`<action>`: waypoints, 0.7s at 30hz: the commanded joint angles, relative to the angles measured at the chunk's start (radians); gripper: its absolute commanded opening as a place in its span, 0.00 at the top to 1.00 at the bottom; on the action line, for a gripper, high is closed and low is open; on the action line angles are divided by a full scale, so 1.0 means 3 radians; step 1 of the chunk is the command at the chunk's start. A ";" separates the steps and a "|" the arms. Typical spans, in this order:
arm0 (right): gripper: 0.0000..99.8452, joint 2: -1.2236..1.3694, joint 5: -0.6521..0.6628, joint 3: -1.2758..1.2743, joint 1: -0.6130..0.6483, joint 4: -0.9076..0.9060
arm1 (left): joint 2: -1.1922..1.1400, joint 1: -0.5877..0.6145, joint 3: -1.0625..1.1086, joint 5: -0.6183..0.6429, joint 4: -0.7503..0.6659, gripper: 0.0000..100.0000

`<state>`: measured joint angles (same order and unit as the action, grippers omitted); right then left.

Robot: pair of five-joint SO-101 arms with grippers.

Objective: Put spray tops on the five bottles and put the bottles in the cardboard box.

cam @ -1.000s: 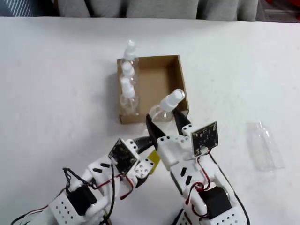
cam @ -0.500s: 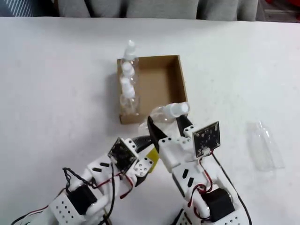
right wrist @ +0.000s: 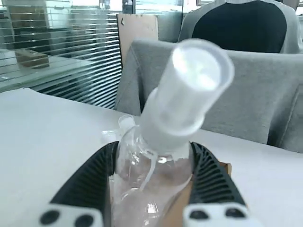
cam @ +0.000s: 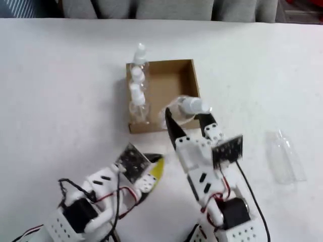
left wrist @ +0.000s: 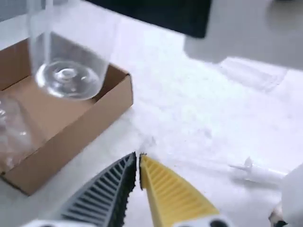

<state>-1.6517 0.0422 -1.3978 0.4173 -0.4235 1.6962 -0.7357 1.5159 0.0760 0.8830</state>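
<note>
The open cardboard box [cam: 171,85] sits mid-table, with three capped clear bottles [cam: 137,96] lined along its left wall. My right gripper [cam: 187,120] is shut on a fourth clear bottle [cam: 177,108] whose white spray top [cam: 194,106] is on; it hangs tilted over the box's near right corner. In the right wrist view the bottle [right wrist: 151,175] sits between the black fingers [right wrist: 94,175], cap [right wrist: 189,90] leaning toward the camera. My left gripper [cam: 154,169] is shut and empty, near the table just in front of the box [left wrist: 71,137]. The held bottle's base [left wrist: 68,75] hangs over the box.
An uncapped clear bottle [cam: 285,156] lies on the table at the right, also seen as a bottle [left wrist: 253,75] from the left wrist. A loose spray top [left wrist: 255,172] with its tube lies near my left gripper [left wrist: 138,165]. Grey chairs stand beyond the far edge.
My right gripper carried the capped bottle forward and right over the box corner, tilting it further. My left arm drew back toward the near left.
</note>
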 commanded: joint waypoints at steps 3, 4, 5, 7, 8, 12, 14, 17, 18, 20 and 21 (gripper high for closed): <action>0.98 0.1010 0.0066 0.0302 -0.0274 0.0627 | 0.0033 0.0846 -0.0353 -0.0031 0.0639 0.98; 0.98 0.1174 0.0066 0.0343 -0.0315 0.0729 | 0.0033 0.1025 -0.0343 -0.0031 0.0680 0.98; 0.98 0.1332 0.0066 0.0389 -0.0355 0.0831 | 0.0038 0.1230 -0.0317 -0.0031 0.0690 0.98; 0.98 0.1639 0.0066 0.0481 -0.0427 0.1015 | 0.0038 0.1655 -0.0261 -0.0031 0.0685 0.98; 0.98 0.1793 0.0077 0.0537 -0.0453 0.1097 | 0.0038 0.1854 -0.0240 -0.0031 0.0650 0.98; 0.98 0.2340 0.0092 0.0783 -0.0565 0.1348 | 0.0038 0.2514 0.0046 -0.0082 0.0389 0.98; 0.98 0.2626 0.0097 0.0936 -0.0601 0.1404 | 0.0038 0.2703 0.0358 -0.0312 0.0133 0.98; 0.98 0.3061 0.0082 0.1192 -0.0647 0.1419 | 0.0038 0.2949 0.0527 -0.0496 -0.0123 0.98; 0.98 0.3194 0.0072 0.1274 -0.0647 0.1419 | 0.0038 0.3005 0.0527 -0.0476 -0.0138 0.98; 0.98 0.3450 0.0072 0.1447 -0.0647 0.1424 | 0.0038 0.3046 0.0532 -0.0465 -0.0159 0.98; 0.98 0.3572 0.0077 0.1539 -0.0647 0.1424 | 0.0038 0.3046 0.0532 -0.0465 -0.0159 0.98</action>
<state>-0.6590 0.0560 -1.0480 0.2317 -0.0230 1.6962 0.1465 1.6801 -0.0529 0.8784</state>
